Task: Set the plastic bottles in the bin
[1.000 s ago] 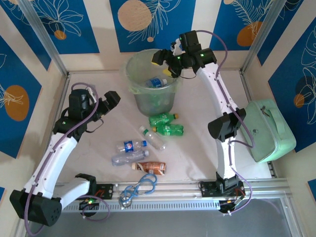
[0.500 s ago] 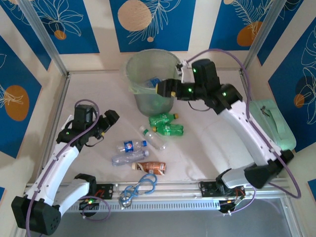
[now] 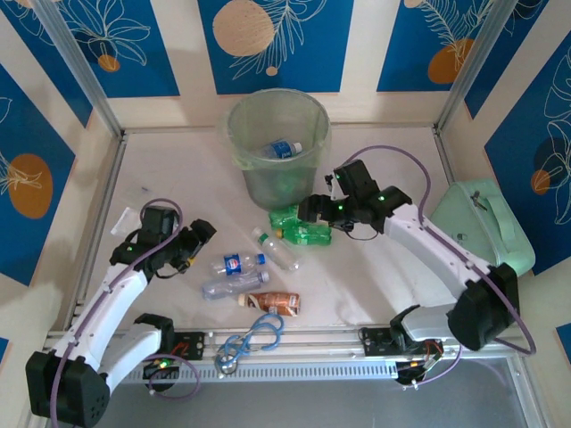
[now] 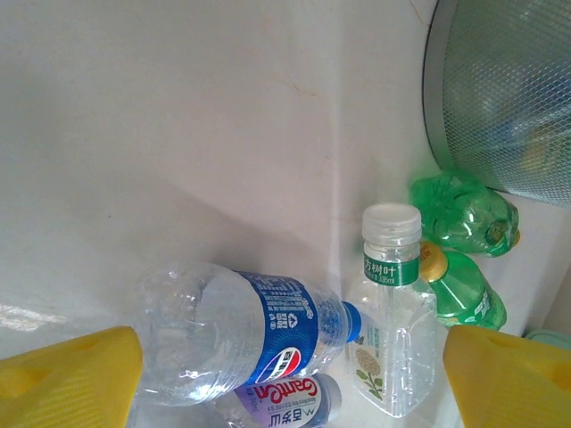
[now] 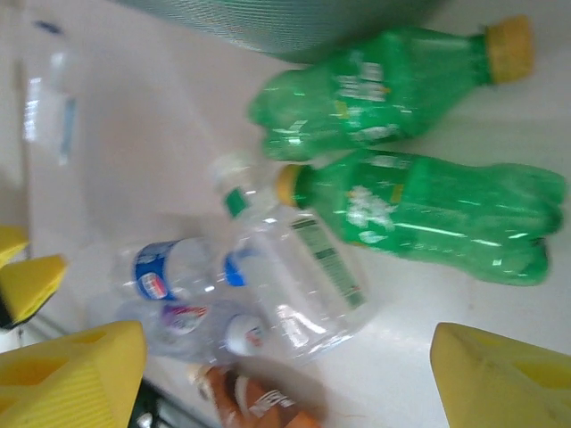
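The bin (image 3: 259, 187) stands on the desk (image 3: 169, 169) toward the far wall, and one clear bottle with a blue label (image 3: 284, 149) lies inside it. The other bottles all lie on the desk on the bin's near side. Right at the bin's foot are two green bottles (image 3: 308, 235) with yellow caps, side by side. Just beyond them from the bin lies a white-capped clear bottle (image 3: 275, 249). Farther from the bin and more to the left come a blue-capped bottle (image 3: 236, 264), a second clear bottle (image 3: 227, 286) touching it, and a brown bottle (image 3: 270, 302). A looped cable (image 3: 252, 337) lies farthest from the bin, and a mint case (image 3: 486, 232) sits well off to the bin's right. The right claw (image 3: 312, 214) hangs over the green bottles just in front of the bin, its yellow fingers (image 5: 71, 374) spread wide with nothing gripped. The left claw (image 3: 198, 242) is to the left of the bin and nearer the arm bases, beside the blue-capped bottle. Its fingers (image 4: 71, 374) are also far apart and it holds nothing.
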Controlling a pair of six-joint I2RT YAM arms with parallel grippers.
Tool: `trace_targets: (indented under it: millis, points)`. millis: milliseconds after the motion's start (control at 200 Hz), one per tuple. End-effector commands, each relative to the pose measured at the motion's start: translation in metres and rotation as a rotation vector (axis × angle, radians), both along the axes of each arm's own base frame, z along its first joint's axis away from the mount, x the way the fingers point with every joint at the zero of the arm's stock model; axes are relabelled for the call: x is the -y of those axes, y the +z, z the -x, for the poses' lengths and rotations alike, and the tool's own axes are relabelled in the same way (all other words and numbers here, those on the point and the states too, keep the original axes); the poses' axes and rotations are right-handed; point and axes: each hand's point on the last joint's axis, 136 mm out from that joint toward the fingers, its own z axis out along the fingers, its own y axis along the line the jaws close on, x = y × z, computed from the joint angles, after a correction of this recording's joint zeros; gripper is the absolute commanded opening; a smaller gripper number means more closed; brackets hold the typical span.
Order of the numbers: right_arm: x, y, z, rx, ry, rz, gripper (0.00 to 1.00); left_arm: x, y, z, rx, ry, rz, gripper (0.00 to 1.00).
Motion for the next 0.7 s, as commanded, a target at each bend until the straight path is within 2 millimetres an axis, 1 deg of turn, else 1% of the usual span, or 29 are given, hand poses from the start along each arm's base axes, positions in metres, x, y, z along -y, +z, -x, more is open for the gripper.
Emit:
trace_targets:
  millis: [0,95,140,205,250,360,490,580,695]
  points:
    - [0.015,-0.026,-0.009,-0.049,-0.066,0.059,0.86,0.003,0.01,-0.007,0.02,0.009,0.031,0.87]
    - [0.024,-0.05,-0.015,-0.126,-0.095,0.099,0.85,0.005,0.013,-0.011,0.028,0.009,0.039,0.87]
    - [0.023,-0.056,-0.017,-0.152,-0.088,0.089,0.83,0.006,0.012,-0.012,0.024,0.008,0.04,0.87]
    - [0.016,-0.059,-0.015,-0.161,-0.061,0.079,0.83,0.004,0.008,-0.009,0.006,0.01,0.035,0.87]
    - [0.006,-0.057,-0.01,-0.145,-0.017,0.071,0.83,0.002,0.005,-0.005,-0.012,0.015,0.024,0.86]
    - [-0.019,-0.054,0.012,-0.109,0.109,0.117,0.82,-0.002,-0.003,0.003,-0.039,0.03,0.007,0.87]
    - [-0.044,-0.058,0.039,-0.101,0.235,0.169,0.81,-0.003,-0.006,0.003,-0.042,0.042,0.011,0.86]
    - [-0.052,-0.067,0.05,-0.115,0.293,0.22,0.81,-0.002,-0.004,0.0,-0.032,0.041,0.016,0.86]
    - [-0.058,-0.078,0.054,-0.122,0.343,0.293,0.82,-0.001,0.001,-0.004,-0.016,0.037,0.012,0.86]
